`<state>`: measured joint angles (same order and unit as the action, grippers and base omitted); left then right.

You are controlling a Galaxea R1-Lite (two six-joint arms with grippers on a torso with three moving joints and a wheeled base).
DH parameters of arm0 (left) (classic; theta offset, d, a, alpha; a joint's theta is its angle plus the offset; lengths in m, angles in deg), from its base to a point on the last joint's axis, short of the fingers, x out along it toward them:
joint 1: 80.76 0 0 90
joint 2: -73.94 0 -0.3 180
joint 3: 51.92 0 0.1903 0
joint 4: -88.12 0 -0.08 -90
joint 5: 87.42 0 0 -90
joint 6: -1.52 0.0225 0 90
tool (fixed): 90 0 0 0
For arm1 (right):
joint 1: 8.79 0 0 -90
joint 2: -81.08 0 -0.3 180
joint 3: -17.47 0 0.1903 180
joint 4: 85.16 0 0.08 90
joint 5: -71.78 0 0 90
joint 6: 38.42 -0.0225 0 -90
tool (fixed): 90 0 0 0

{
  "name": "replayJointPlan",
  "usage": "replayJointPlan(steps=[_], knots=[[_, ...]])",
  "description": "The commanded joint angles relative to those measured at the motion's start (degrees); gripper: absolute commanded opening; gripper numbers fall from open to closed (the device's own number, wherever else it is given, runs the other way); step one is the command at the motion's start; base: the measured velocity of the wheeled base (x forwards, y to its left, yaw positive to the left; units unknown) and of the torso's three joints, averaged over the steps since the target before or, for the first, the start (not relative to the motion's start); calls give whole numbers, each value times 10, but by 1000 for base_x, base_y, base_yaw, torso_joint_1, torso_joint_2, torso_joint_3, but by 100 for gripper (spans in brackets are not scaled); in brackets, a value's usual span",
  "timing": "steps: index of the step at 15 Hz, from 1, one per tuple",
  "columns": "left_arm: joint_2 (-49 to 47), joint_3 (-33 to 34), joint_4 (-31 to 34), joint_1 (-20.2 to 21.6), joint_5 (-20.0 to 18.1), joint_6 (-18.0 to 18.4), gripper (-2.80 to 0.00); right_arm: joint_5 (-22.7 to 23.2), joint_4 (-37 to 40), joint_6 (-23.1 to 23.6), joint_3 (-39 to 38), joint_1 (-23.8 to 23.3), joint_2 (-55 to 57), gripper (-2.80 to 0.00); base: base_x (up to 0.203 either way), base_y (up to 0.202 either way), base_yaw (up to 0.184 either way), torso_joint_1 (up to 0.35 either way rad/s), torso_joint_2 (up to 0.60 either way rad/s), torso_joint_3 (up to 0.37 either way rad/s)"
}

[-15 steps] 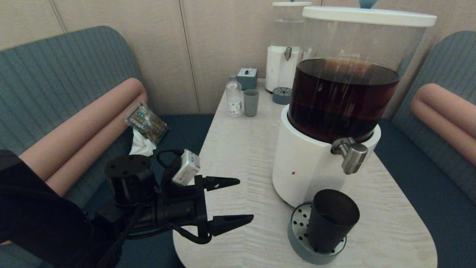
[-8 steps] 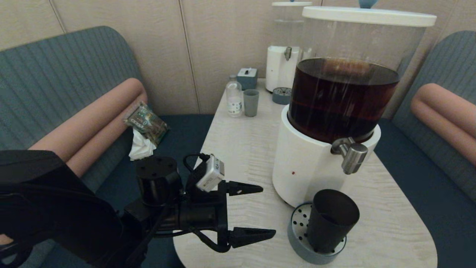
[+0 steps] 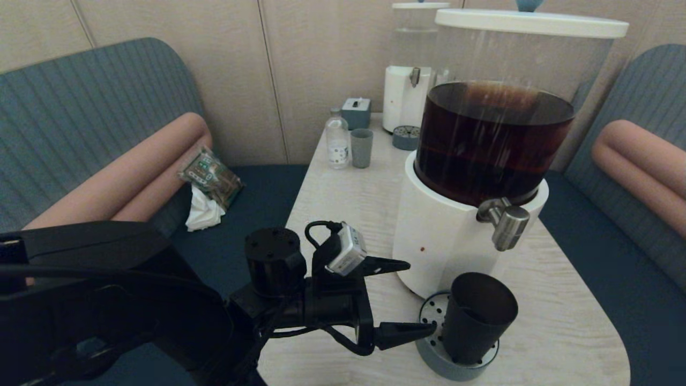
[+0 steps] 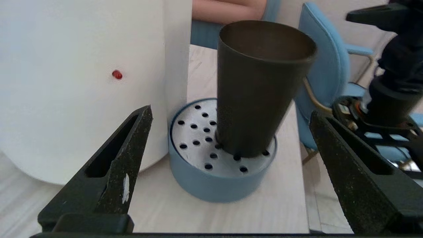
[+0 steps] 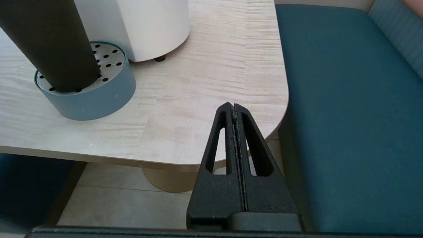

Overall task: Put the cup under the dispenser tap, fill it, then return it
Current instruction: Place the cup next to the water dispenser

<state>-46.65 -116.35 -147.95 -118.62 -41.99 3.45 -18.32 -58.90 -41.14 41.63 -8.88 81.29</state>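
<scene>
The dark cup stands on the blue-grey perforated drip tray under the steel dispenser tap of the big white-based dispenser holding dark liquid. My left gripper is open just left of the cup, its fingertips level with the cup's lower half and not touching it. In the left wrist view the cup stands ahead between the spread fingers of the left gripper, on the tray. My right gripper is shut and empty by the table's near right corner, with the cup off to one side.
At the table's far end stand a smaller clear dispenser, a grey-blue tumbler, a small bottle and a box. Benches flank the table. A snack packet lies on the left bench.
My left arm has moved right across the table towards the cup with its fingers spread. The cup and tray have not moved.
</scene>
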Motion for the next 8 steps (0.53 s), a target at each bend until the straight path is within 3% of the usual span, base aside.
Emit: replayJointPlan(steps=[1, 8], knots=[[-8, -5, -5, -10, 1, 0, 0, 0, 0, 0, 0, 0, 1, -280, 0, 0, 0, 0, 0, 0], [-10, 1, -8, -24, -15, 4, 0, 0, 0, 0, 1, 0, 1, -280, 0, 0, 0, 0, 0, 0]])
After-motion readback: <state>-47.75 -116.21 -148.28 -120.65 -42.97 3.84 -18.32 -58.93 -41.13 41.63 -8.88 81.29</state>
